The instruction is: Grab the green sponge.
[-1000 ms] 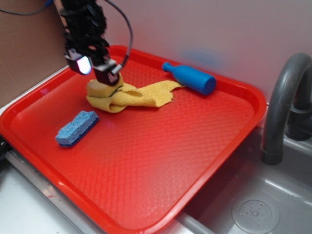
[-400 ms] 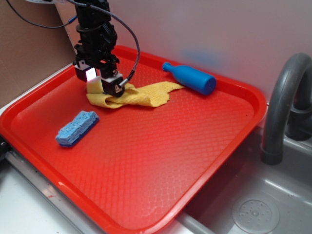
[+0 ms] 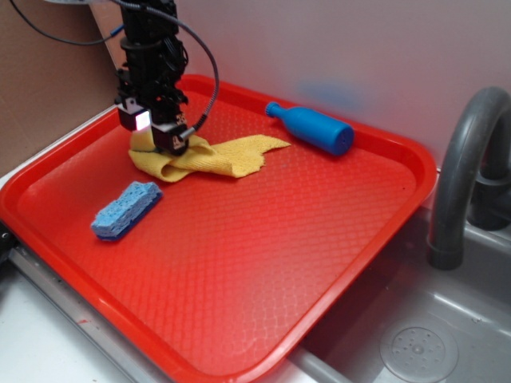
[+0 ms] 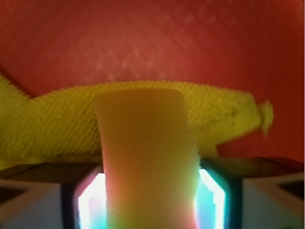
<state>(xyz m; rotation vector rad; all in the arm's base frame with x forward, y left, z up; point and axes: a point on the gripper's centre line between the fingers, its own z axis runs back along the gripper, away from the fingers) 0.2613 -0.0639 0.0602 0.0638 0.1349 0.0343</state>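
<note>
The green sponge (image 4: 143,152) shows as a yellow foam block standing between my fingers, its green layer hidden. In the exterior view only a sliver of the green sponge (image 3: 141,143) shows below my gripper (image 3: 150,132), at the back left of the red tray (image 3: 383,231). Both lit pads (image 4: 88,205) are at the foam's sides, and my gripper (image 4: 150,200) is closing on it. The sponge sits on the left end of a crumpled yellow cloth (image 3: 215,155).
A blue wavy sponge (image 3: 126,209) lies on the tray in front of the gripper. A blue bottle (image 3: 311,128) lies at the tray's back edge. A grey faucet (image 3: 459,175) and sink (image 3: 415,335) are at the right, a cardboard wall (image 3: 40,88) at the left.
The gripper has come down over the sponge and is closing on it, having shifted slightly left. The yellow cloth has been dragged a little left with it.
</note>
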